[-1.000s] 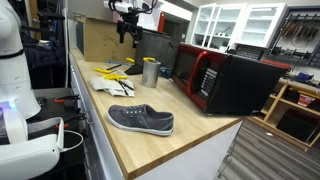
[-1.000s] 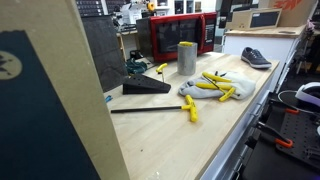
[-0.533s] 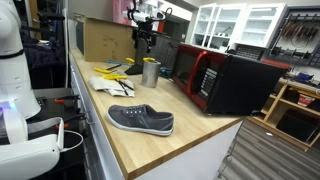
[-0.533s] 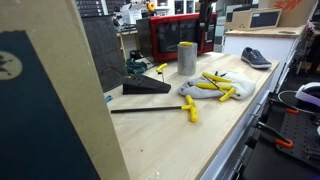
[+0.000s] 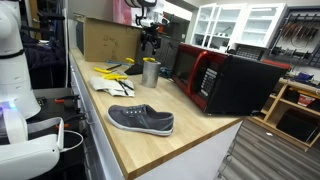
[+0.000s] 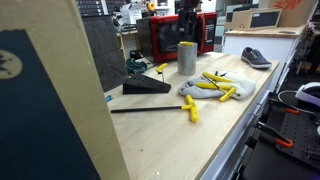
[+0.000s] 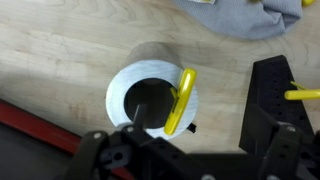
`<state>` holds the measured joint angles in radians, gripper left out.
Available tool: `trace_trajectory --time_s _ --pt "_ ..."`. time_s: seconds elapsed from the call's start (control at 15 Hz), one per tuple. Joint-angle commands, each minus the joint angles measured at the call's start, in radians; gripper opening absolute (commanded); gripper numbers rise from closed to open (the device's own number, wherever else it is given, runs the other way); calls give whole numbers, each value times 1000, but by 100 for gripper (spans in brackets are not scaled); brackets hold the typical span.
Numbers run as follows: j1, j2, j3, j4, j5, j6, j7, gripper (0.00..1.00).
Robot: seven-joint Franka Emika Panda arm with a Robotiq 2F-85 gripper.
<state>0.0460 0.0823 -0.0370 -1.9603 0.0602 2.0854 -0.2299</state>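
Steel cup (image 5: 150, 72) stands upright on the wooden surface (image 5: 200, 125), just beside the red microwave (image 5: 205, 75) and near the grey cloth (image 6: 205, 92). Your tool (image 5: 151, 42) hangs straight above it, apart from the rim. In the wrist view a yellow stick (image 7: 182, 100) slants over the cup's mouth, its lower end running toward the fingers. You do not grip it, and the tool stands fully open. A shoe (image 5: 141, 120) lies well apart.
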Motion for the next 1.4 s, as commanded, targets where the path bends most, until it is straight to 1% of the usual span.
trace_trajectory --time_s 0.0,0.2,0.53,0.6,0.67,0.73,0.8,1.2,1.27,1.33 --pt "-11 59 22 76 -28 -20 106 100" --pt "-17 74 20 85 -29 -39 156 100" --pt "-29 74 22 72 -19 -80 174 100" --pt "-29 77 22 74 -24 -77 178 75" --pt "-29 77 22 74 -24 -70 177 74" --pt "-29 77 22 72 -28 -60 181 68" --pt "-28 77 23 71 -30 -57 182 58" --pt "-30 72 23 63 -31 -51 188 14" --pt "-31 69 22 60 -33 -50 186 5" --pt "-31 66 22 58 -36 -49 183 1"
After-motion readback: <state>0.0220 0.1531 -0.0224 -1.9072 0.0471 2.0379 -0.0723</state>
